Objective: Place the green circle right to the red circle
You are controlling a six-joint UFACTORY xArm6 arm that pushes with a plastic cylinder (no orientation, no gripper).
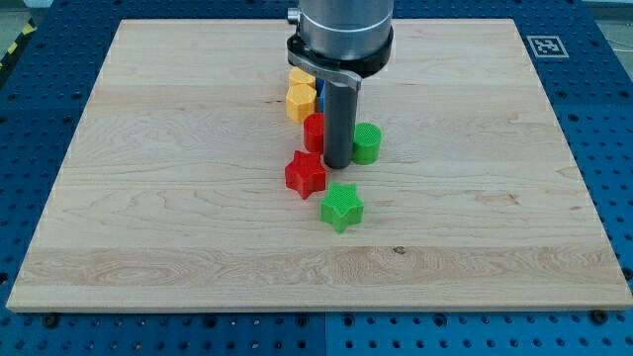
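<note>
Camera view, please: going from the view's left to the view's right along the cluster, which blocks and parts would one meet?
Red star → red circle → my tip → green circle. The yellow blocks and the green star overlap these, so they are omitted.

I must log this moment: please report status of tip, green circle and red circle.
My tip down between red circle and green circle. Green circle on view's right of red. Red star nearby, not blocking.
</note>
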